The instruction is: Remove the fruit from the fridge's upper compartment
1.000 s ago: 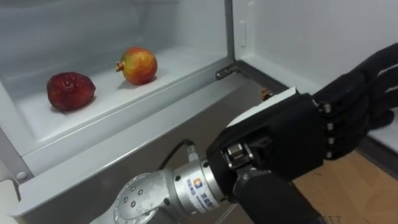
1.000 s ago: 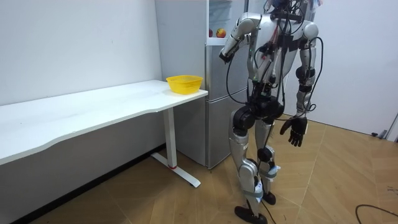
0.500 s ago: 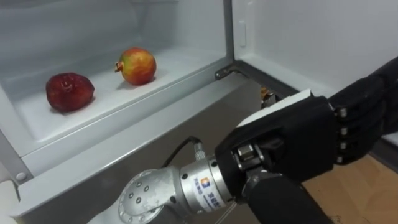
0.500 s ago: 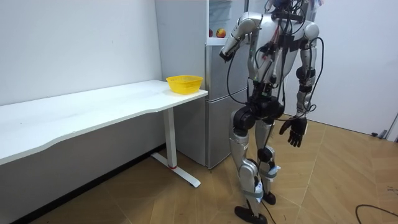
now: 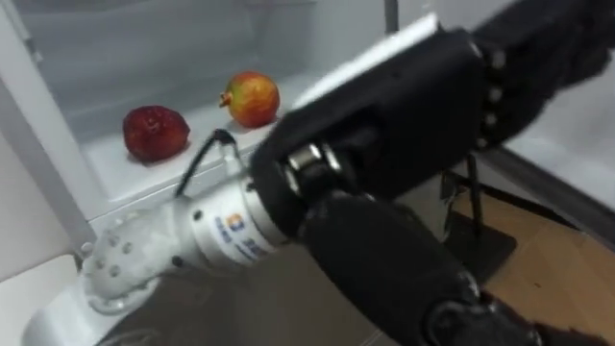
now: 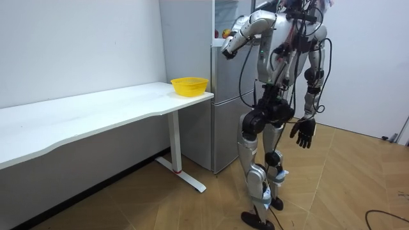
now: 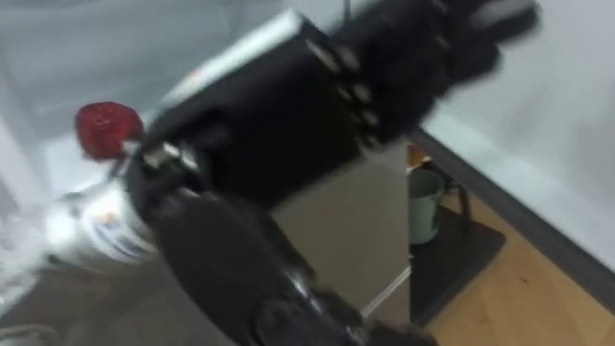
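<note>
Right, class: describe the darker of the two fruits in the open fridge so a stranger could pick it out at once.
Look into the open upper fridge compartment, at its white shelf. Two round fruits sit there, apart. Take the dark red fruit on the left: deep crimson all over, whereas the paler fruit to its right shows yellow-orange patches.

- Left hand (image 5: 404,106) — black and blocky, with a white strip along the edge of its back and pale studs across the knuckles.
- Its wrist is a silver cylinder with a small blue-and-orange mark. The rounded silver forearm end is dotted with holes, and a thin black cable loops over it.
- Right hand (image 6: 303,133) — black too.
- Torso and limbs are silver-grey with dark joints and black cables.
</note>
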{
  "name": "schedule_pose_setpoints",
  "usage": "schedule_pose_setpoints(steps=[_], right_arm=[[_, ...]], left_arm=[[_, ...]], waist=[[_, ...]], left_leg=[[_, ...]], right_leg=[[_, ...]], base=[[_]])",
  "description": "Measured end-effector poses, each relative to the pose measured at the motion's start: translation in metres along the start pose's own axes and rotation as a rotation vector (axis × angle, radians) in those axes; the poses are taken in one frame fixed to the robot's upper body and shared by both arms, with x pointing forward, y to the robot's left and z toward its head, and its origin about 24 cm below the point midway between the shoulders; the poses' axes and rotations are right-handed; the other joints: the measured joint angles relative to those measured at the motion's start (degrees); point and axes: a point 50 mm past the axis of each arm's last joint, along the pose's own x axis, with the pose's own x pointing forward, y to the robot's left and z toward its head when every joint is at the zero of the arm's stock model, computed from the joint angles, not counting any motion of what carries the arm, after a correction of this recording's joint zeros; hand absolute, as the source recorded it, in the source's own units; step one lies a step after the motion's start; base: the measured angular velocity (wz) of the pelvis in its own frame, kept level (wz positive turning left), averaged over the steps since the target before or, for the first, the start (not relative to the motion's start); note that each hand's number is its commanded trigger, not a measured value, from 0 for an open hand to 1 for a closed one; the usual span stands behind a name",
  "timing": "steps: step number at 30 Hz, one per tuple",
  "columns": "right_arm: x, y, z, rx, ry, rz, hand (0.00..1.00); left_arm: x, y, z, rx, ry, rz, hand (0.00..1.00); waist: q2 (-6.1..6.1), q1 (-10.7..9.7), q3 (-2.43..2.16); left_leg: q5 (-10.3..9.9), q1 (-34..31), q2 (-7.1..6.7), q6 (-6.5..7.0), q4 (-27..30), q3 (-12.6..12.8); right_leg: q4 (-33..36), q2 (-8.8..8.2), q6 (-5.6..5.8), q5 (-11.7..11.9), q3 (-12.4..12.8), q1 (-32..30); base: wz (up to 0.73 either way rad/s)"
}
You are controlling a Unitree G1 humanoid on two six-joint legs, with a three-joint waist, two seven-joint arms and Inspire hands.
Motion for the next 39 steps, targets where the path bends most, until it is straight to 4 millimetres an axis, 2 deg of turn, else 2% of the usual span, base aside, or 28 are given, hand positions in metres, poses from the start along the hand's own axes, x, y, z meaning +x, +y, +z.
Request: schedule_pose_setpoints(steps=[3,4,5,7,8,11,13,15,18,20,21,23,24,25,26,27,29,30,32,33,35,36,38,39], right_arm=[[0.0,0.003,-0.004,-0.023,0.006,-0.017,0.0],[0.0,0.004,-0.007,-0.018,0.01,-0.024,0.0],[0.0,0.004,-0.008,-0.031,0.011,-0.034,0.0],[0.0,0.003,-0.008,-0.07,0.008,-0.05,0.0],[-0.001,0.003,-0.007,-0.084,-0.005,-0.061,0.0],[-0.001,0.006,-0.007,-0.13,-0.017,-0.065,0.0],[-0.001,0.007,-0.008,-0.137,-0.018,-0.074,0.0],[-0.001,0.011,-0.008,-0.133,-0.021,-0.085,0.0],[-0.001,0.016,-0.008,-0.129,-0.022,-0.076,0.0],[-0.001,0.016,-0.012,-0.127,-0.022,-0.077,0.0],[-0.001,0.016,-0.014,-0.125,-0.018,-0.078,0.0],[-0.001,0.016,-0.016,-0.122,-0.013,-0.085,0.0],[-0.002,0.016,-0.018,-0.121,-0.009,-0.088,0.0],[-0.002,0.014,-0.019,-0.114,-0.009,-0.099,0.0],[-0.002,0.012,-0.02,-0.104,-0.009,-0.108,0.0],[-0.002,0.012,-0.02,-0.1,-0.008,-0.11,0.0],[-0.003,0.012,-0.023,-0.08,-0.004,-0.109,0.0],[-0.003,0.012,-0.023,-0.077,-0.005,-0.107,0.0],[-0.003,0.011,-0.029,-0.06,0.008,-0.104,0.0],[-0.004,0.011,-0.031,-0.055,0.012,-0.103,0.0],[-0.004,0.011,-0.032,-0.044,0.015,-0.093,0.0],[-0.004,0.011,-0.033,-0.043,0.018,-0.091,0.0],[-0.004,0.011,-0.03,-0.044,0.011,-0.078,0.0],[-0.004,0.011,-0.029,-0.043,0.009,-0.077,0.0]], left_arm=[[-0.005,0.007,0.017,0.09,-0.043,0.056,0.0],[-0.009,0.009,0.024,0.123,-0.064,0.09,0.0],[-0.014,0.011,0.03,0.169,-0.083,0.134,0.0],[-0.025,0.017,0.035,0.223,-0.087,0.21,0.0],[-0.035,0.02,0.039,0.271,-0.064,0.266,0.0],[-0.054,0.028,0.042,0.388,-0.005,0.414,0.0],[-0.063,0.03,0.043,0.448,0.027,0.491,0.0],[-0.075,0.033,0.05,0.573,0.06,0.573,0.0],[-0.092,0.037,0.06,0.718,0.093,0.677,0.0],[-0.116,0.039,0.068,0.821,0.155,0.795,0.0],[-0.122,0.04,0.07,0.835,0.17,0.825,0.0],[-0.149,0.046,0.072,0.864,0.239,0.958,0.0],[-0.157,0.047,0.071,0.867,0.264,0.995,0.0],[-0.176,0.049,0.07,0.873,0.33,1.073,0.0],[-0.2,0.049,0.066,0.877,0.427,1.156,0.0],[-0.214,0.048,0.063,0.867,0.484,1.201,0.0],[-0.272,0.03,0.052,0.829,0.745,1.366,0.0],[-0.286,0.024,0.049,0.809,0.805,1.407,0.0],[-0.338,-0.009,0.039,0.701,1.009,1.587,0.0],[-0.349,-0.018,0.036,0.671,1.048,1.634,0.0],[-0.387,-0.057,0.025,0.548,1.202,1.806,0.0],[-0.396,-0.067,0.022,0.514,1.243,1.841,0.0],[-0.421,-0.101,0.012,0.409,1.371,1.953,0.0],[-0.425,-0.108,0.009,0.383,1.4,1.97,0.0]], waist=[[-1.07,2.92,-0.43],[-1.47,4.05,-0.75],[-1.69,5.36,-0.89],[-1.88,7.02,-0.88],[-1.78,9.05,-0.98],[-2.15,12.08,-1.11],[-2.47,12.63,-0.95],[-2.4,14.8,-1.0],[-2.5,16.06,-0.88],[-2.21,16.43,-0.93],[-2.0,16.83,-0.96],[-1.49,18.28,-0.64],[-1.17,18.31,-0.55],[-0.99,18.65,-0.28],[-0.43,18.77,-0.22],[-0.17,18.77,-0.23],[0.5,18.74,-0.25],[0.54,18.74,-0.22],[0.35,18.7,-0.24],[0.22,18.7,-0.26],[-0.5,18.82,-0.31],[-1.05,18.82,-0.33],[-1.42,19.02,-0.45],[-1.62,19.06,-0.43]], left_leg=[[0.12,0.13,-0.11,-0.19,-0.05,-2.42],[0.13,0.12,-0.13,-0.21,-0.03,-3.1],[0.13,0.14,-0.15,-0.21,-0.03,-3.49],[0.13,0.14,-0.39,-0.22,-0.01,-5.06],[0.14,0.12,-0.48,-0.22,0.0,-5.55],[0.17,0.11,-0.69,-0.26,0.06,-6.76],[0.17,0.13,-1.04,-0.25,0.11,-8.17],[0.17,0.1,-1.27,-0.24,0.12,-8.76],[0.2,-0.02,-1.58,-0.19,0.17,-9.94],[0.2,0.05,-1.96,-0.18,0.36,-11.09],[0.19,0.07,-1.99,-0.17,0.44,-11.13],[0.19,0.06,-2.09,-0.17,0.82,-11.94],[0.19,0.09,-2.14,-0.17,0.82,-12.17],[0.19,0.12,-2.18,-0.17,0.78,-12.47],[0.19,0.24,-2.24,-0.17,0.78,-12.76],[0.19,0.34,-2.31,-0.17,0.78,-12.97],[0.19,0.46,-2.54,-0.16,0.96,-13.58],[0.19,0.36,-2.59,-0.16,1.14,-13.79],[0.19,-0.13,-2.85,-0.16,1.22,-15.32],[0.19,-0.22,-2.93,-0.16,1.21,-15.57],[0.18,-0.48,-3.06,-0.16,1.24,-15.91],[0.19,-0.51,-3.1,-0.16,1.23,-16.08],[0.19,-0.54,-3.03,-0.16,1.13,-16.2],[0.18,-0.48,-3.01,-0.16,1.09,-16.17]], right_leg=[[-0.12,-0.29,-0.2,-0.13,-1.83,0.9],[-0.55,-0.37,-0.21,-0.14,-2.51,1.02],[-0.62,-0.44,-0.22,-0.15,-3.23,1.32],[-0.93,-0.56,-0.19,-0.18,-4.62,2.08],[-0.84,-0.64,-0.17,-0.19,-4.84,1.94],[-0.54,-0.94,-0.06,-0.35,-5.98,2.23],[-0.57,-1.38,0.21,-0.63,-7.36,3.03],[-0.58,-1.58,0.39,-0.8,-7.48,3.01],[-0.53,-2.17,0.51,-0.98,-9.11,3.44],[-0.56,-2.49,0.79,-1.31,-9.71,3.9],[-0.55,-2.53,0.8,-1.33,-9.86,4.01],[-0.49,-2.74,0.8,-1.33,-10.64,4.7],[-0.55,-2.81,0.79,-1.35,-10.95,4.86],[-0.62,-3.0,0.79,-1.45,-11.43,5.07],[-0.58,-3.24,0.78,-1.57,-11.76,5.3],[-0.57,-3.27,0.8,-1.72,-11.86,5.4],[-0.27,-3.29,0.84,-2.4,-12.08,5.54],[-0.28,-3.35,0.83,-2.47,-12.31,5.58],[-0.29,-3.62,0.92,-2.75,-13.14,5.5],[-0.18,-3.67,0.95,-2.89,-13.25,5.46],[0.48,-3.9,0.96,-3.4,-13.72,5.2],[0.51,-4.01,0.95,-3.44,-14.15,5.25],[0.4,-4.28,0.88,-3.5,-14.67,5.41],[0.34,-4.27,0.88,-3.5,-14.71,5.49]], base=[[0.35],[0.3],[0.32],[0.35],[0.21],[0.18],[0.41],[0.18],[0.21],[0.22],[0.11],[0.14],[0.24],[0.19],[0.16],[0.12],[0.12],[0.16],[0.21],[0.2],[0.16],[0.15],[0.11],[0.07]])
